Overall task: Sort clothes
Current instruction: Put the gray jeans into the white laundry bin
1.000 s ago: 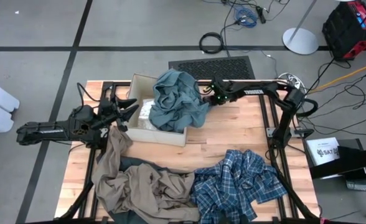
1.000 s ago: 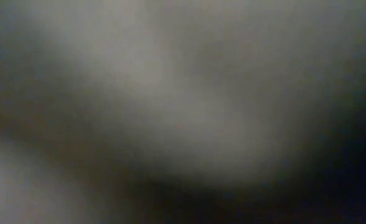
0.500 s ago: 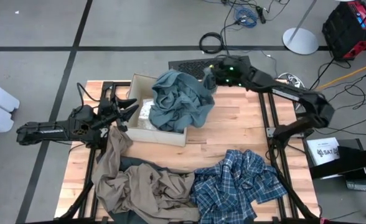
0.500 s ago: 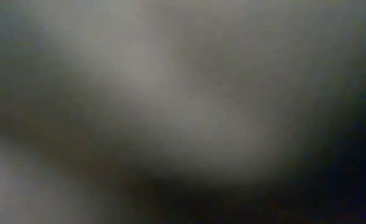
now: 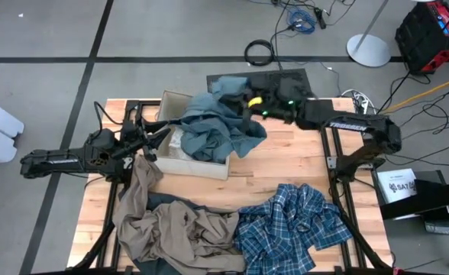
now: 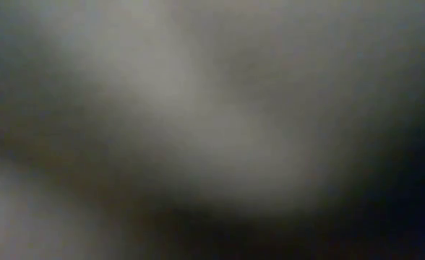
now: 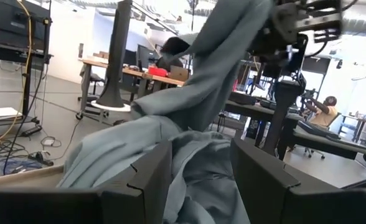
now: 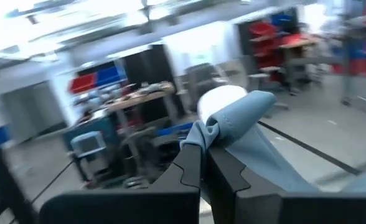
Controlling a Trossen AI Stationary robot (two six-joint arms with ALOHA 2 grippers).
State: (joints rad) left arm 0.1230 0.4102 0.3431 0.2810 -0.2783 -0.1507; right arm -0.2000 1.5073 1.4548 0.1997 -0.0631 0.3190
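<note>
Grey floor (image 5: 49,69) w/ black tape lines, cables (image 5: 260,52), red bins (image 5: 429,30).

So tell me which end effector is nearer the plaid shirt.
Right, narrowly. The right end effector is over the table's far side, pinching the teal-grey garment; the left end effector is at the box, farther from the plaid shirt.

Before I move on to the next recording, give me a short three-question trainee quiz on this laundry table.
1. True or false: the right gripper is shut on the crumpled teal-grey fabric garment.
2. Which garment lies nearest the table's front right corner? A) blue-and-white plaid shirt B) khaki-tan garment
3. Fill in: the left gripper waits, jaws open, at the square beige cardboard ____.

Key: 1 true; 2 A; 3 box.
</note>
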